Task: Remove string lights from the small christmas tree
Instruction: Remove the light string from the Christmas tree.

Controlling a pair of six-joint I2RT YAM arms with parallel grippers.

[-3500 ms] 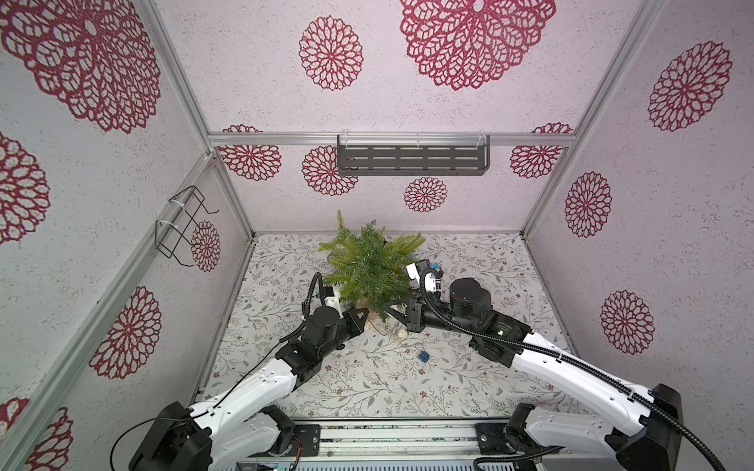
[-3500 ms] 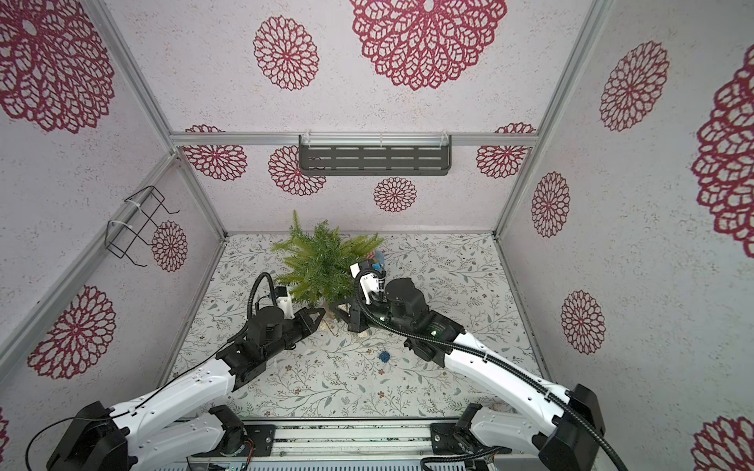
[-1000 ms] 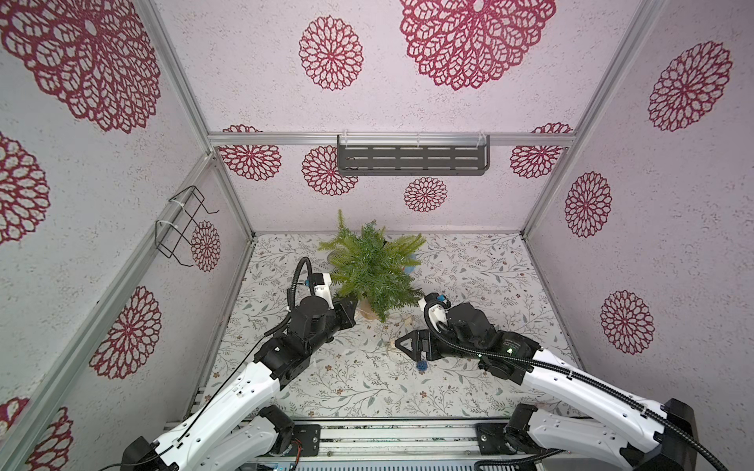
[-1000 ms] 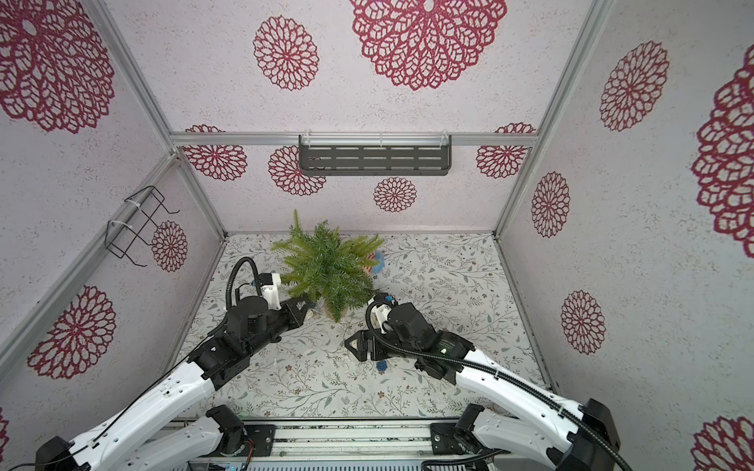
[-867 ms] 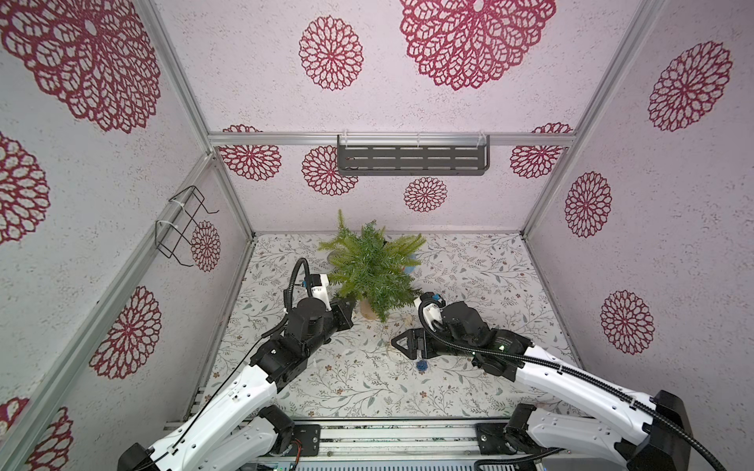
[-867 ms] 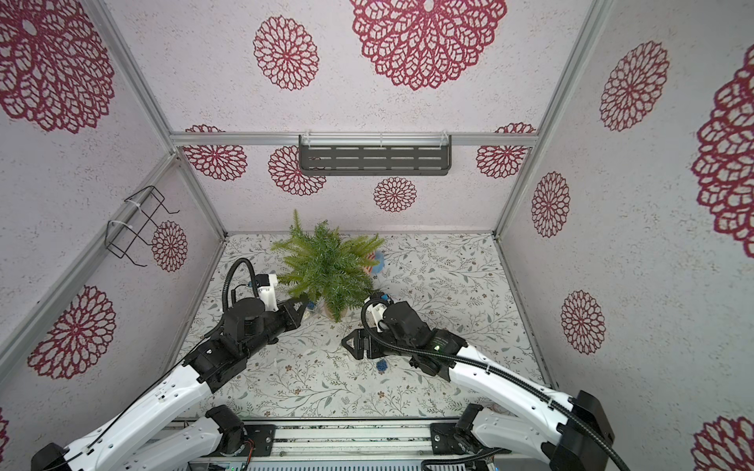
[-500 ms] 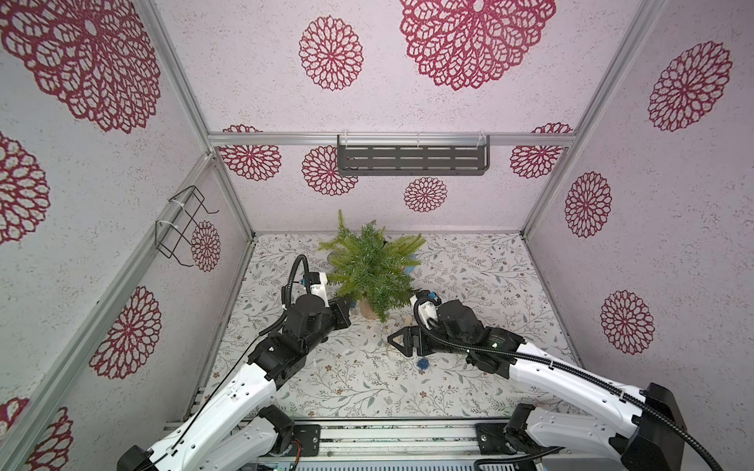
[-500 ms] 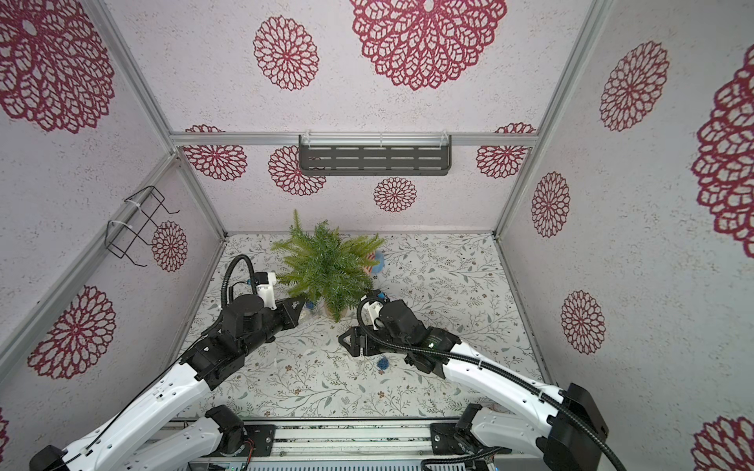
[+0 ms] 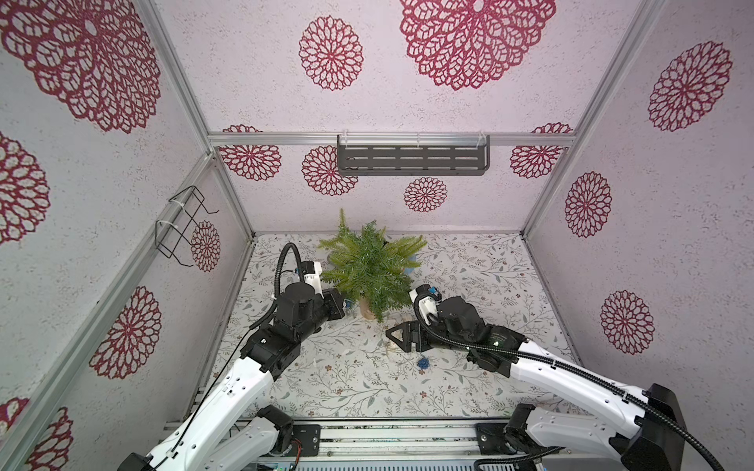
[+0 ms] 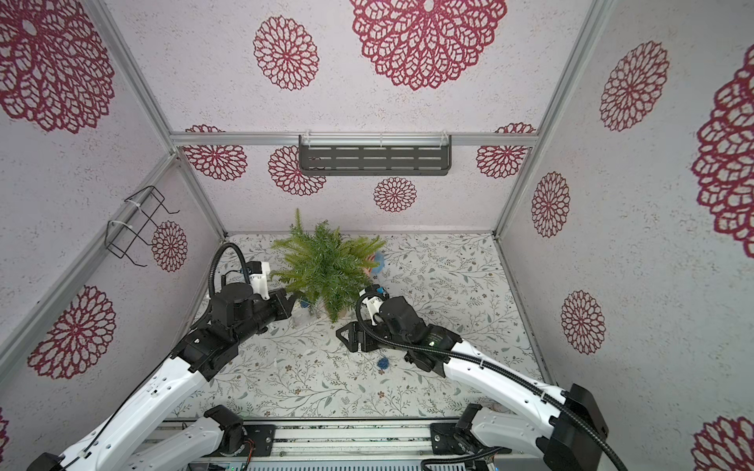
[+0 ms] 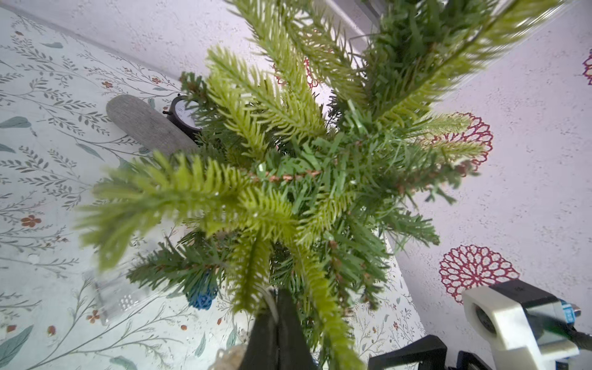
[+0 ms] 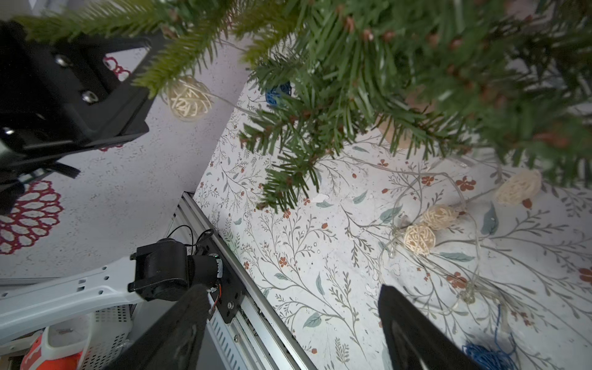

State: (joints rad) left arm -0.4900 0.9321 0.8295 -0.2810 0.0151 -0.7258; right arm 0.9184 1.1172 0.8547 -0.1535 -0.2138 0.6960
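Nearest, a bare stretch of floral-printed tabletop (image 9: 347, 387) lies open in front of the small christmas tree (image 9: 371, 265), bounded on its near edge by a metal rail (image 9: 387, 432). More free room spreads to the tree's right.

Just in front of the tree, the right gripper (image 12: 294, 320) is held low, its black fingers spread wide and grasping nothing. Also in front of the tree, near the trunk, part of the string lights (image 12: 416, 238) lies slack on the tabletop. It is thin clear wire looped around woven cream balls, with a woven blue ball (image 9: 424, 363) a little nearer.

At the tree's left side, the left gripper (image 11: 276, 298) is clenched tight on a pale strand of that wire. A cream ball (image 12: 187, 97) dangles from the strand. A clear rectangular box (image 11: 118, 298) lies on the tabletop under the tree's left branches.

The tree stands upright, its soft green needle branches drooping over a tan trunk. Behind the tree, by the rough-textured back wall (image 9: 367, 204), lies a grey fabric oval (image 11: 144, 128).
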